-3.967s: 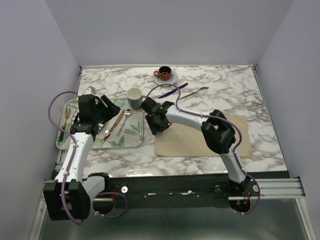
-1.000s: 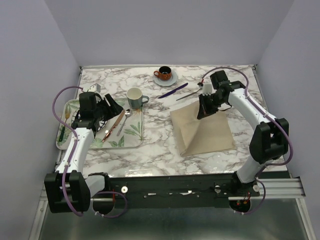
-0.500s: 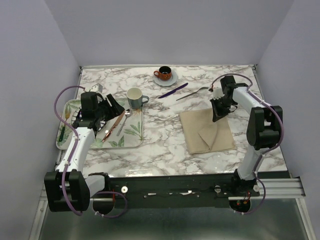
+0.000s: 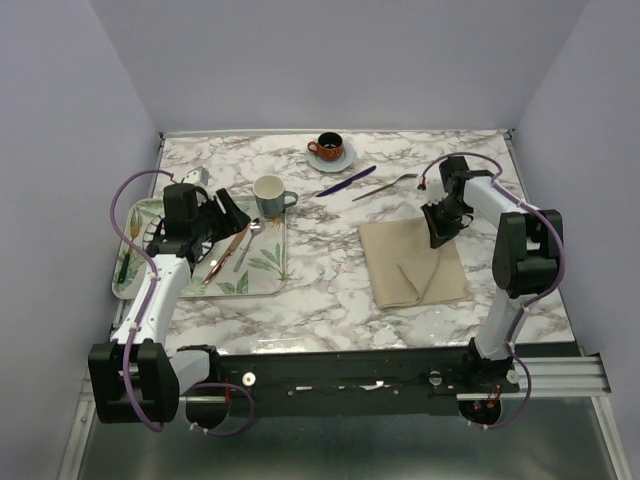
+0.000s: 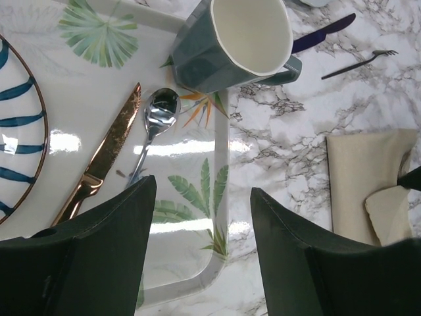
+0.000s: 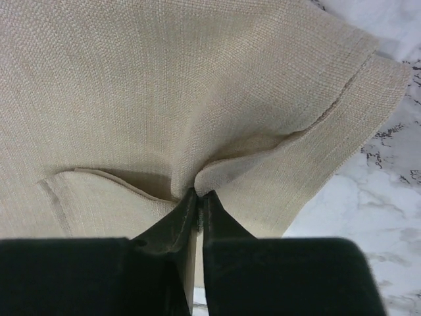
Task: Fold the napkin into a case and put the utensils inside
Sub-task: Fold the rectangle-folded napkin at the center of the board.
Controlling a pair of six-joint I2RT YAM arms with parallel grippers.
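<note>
Beige woven napkin (image 6: 197, 85) puckers, pinched in right tool (image 6: 199, 194)

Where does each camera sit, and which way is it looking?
Top external: above and behind, looking down on the table; left arm and right arm show.
Left wrist: on the left arm, looking down at tray and mug; open left gripper shows.
Right wrist: close over the napkin; right gripper pinches it.
Shared: all three show the napkin.
</note>
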